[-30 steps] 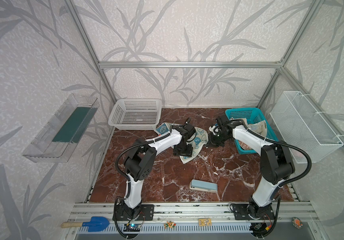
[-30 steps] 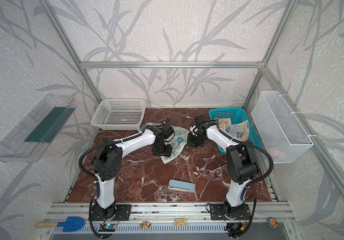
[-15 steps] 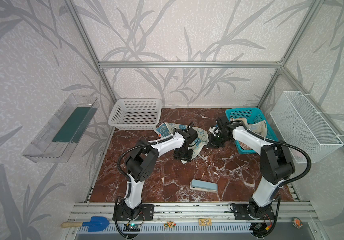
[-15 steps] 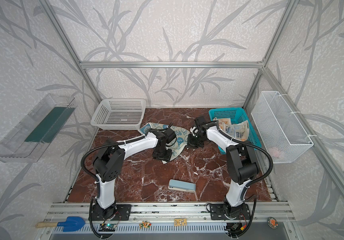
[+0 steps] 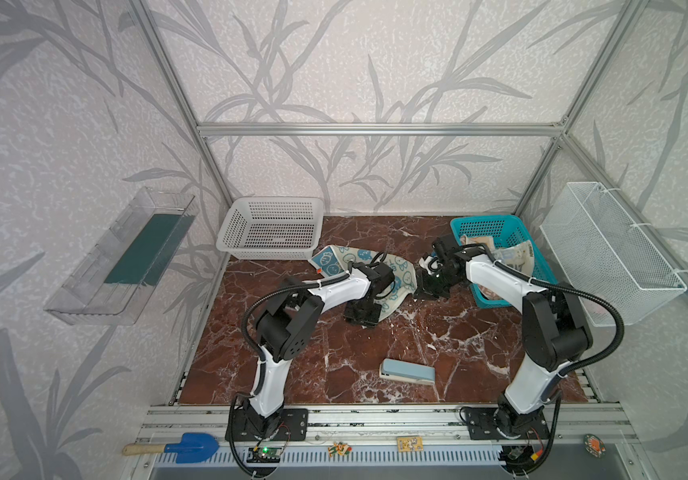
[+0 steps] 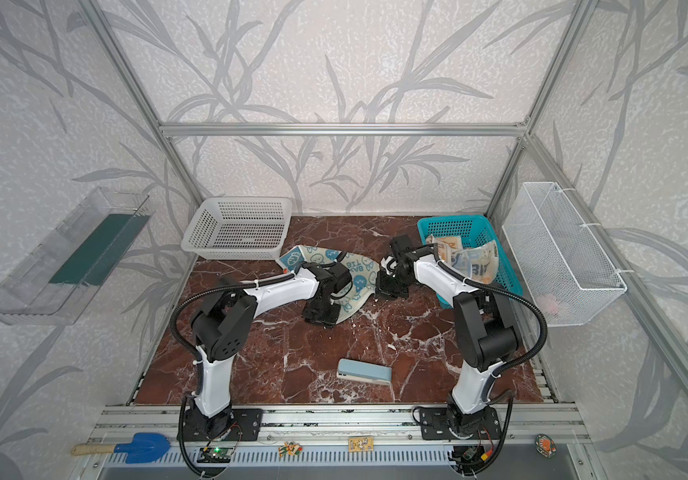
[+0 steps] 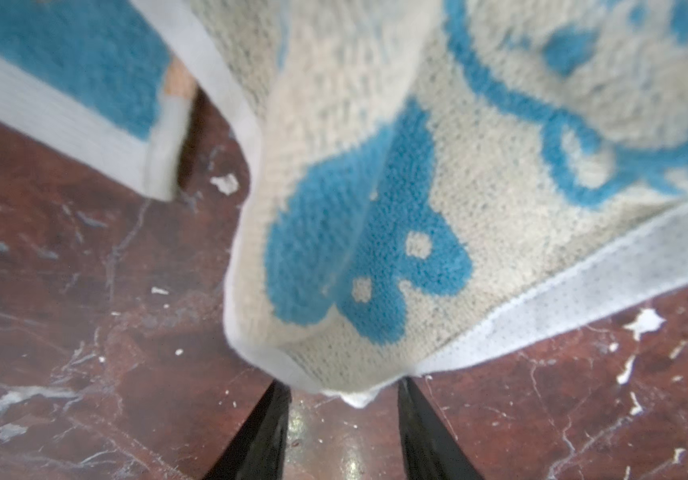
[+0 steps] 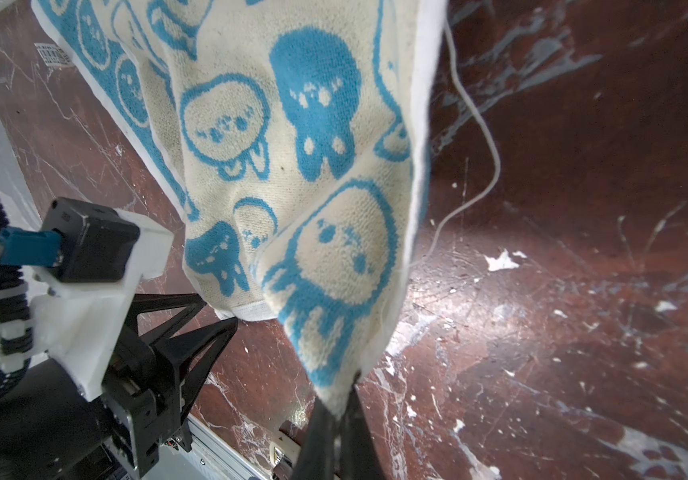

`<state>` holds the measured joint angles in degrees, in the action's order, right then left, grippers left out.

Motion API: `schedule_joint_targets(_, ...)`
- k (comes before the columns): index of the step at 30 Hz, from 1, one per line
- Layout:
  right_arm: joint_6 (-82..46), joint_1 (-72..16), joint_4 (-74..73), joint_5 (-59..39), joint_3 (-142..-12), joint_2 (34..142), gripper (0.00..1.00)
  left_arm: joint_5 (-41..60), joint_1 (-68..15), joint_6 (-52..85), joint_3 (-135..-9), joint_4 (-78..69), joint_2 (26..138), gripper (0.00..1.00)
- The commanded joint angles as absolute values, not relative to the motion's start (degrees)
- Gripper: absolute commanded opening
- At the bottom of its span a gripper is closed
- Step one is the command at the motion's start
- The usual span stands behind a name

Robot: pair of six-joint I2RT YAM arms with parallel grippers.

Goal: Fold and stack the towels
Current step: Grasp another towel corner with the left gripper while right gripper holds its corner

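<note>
Left wrist: towel (image 7: pixel 375 199) corner lies between fingertips of the left hand (image 7: pixel 344 384).

My white-and-black left arm (image 5: pixel 336 289) stretches forward, wrist bent down, and my black left pincer (image 7: pixel 344 384) holds its jaws apart. My right arm (image 5: pixel 496 276) angles inward, my right pincer (image 8: pixel 336 399) clamped tight.

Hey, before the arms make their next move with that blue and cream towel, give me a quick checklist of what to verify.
1. Right gripper shut on a corner of the cream-and-blue terry towel: ok.
2. Left gripper gripping its own corner: not ok; the jaws stand apart on either side of it.
3. Towel spread flat on the red-brown marble tabletop: not ok; it is rumpled and creased.
4. Pale blue stapler-like block apart from the towel: ok.
5. Loose white thread at the hem free of the right gripper: ok.
</note>
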<state>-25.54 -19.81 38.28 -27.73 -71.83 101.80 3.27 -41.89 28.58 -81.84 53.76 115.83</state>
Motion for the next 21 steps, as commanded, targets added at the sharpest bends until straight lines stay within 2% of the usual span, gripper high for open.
schedule_joint_targets(1,-25.8,-20.0,38.1,-28.7,-71.0,99.1,0.00,1.0,-42.1,29.7,-81.2,54.4,117.2,0.42)
schedule_joint_targets(12,-26.1,-20.2,37.1,-29.3,-69.3,98.1,0.00,1.8,-42.2,31.7,-80.4,50.1,118.1,0.38)
schedule_joint_targets(21,-26.4,-20.4,36.2,-29.8,-67.8,98.1,0.00,2.8,-42.1,32.4,-79.5,47.0,120.0,0.24)
